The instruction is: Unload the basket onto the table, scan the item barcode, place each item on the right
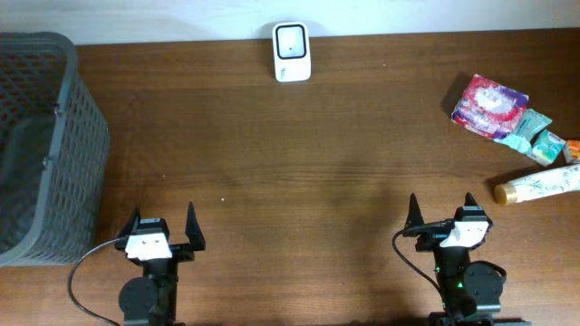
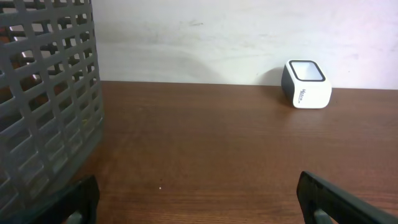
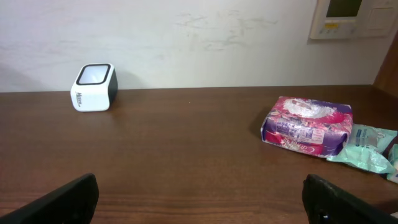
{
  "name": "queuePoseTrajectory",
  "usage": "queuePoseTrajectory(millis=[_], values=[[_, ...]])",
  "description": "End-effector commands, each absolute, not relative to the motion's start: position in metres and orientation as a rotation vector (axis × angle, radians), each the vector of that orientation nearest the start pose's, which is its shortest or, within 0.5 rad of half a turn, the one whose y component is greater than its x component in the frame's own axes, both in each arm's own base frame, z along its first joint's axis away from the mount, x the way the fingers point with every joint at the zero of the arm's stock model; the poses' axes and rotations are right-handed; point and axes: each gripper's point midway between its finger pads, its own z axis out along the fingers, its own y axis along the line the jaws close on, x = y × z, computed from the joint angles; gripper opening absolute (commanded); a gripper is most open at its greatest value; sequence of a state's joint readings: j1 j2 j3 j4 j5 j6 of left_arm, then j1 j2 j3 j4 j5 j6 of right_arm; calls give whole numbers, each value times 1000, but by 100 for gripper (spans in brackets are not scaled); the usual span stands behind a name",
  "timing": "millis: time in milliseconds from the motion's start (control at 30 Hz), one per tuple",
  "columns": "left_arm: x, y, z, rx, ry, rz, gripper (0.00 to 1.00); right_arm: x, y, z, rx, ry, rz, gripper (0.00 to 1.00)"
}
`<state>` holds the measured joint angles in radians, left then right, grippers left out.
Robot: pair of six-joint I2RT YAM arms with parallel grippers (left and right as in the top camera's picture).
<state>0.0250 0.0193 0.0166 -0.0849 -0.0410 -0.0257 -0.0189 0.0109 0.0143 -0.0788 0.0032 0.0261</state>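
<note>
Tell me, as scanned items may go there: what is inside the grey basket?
The grey basket shows only its dark bare floor from overhead. Its left part runs off the picture and cannot be checked.

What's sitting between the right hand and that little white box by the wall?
Nothing; only bare wooden table separates the right hand and the barcode scanner, seen in the overhead view.
</note>
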Motion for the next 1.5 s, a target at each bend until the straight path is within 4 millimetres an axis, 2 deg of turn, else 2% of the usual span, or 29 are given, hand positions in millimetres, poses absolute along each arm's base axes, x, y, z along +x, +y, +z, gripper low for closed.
queuePoseTrajectory(millis=[0,1467], values=[[246,12,156,-55,1649,39,99,246,-5,155,44,1650,3,99],[246,12,156,-55,1650,39,99,246,-1,156,-22,1648,-17,99]])
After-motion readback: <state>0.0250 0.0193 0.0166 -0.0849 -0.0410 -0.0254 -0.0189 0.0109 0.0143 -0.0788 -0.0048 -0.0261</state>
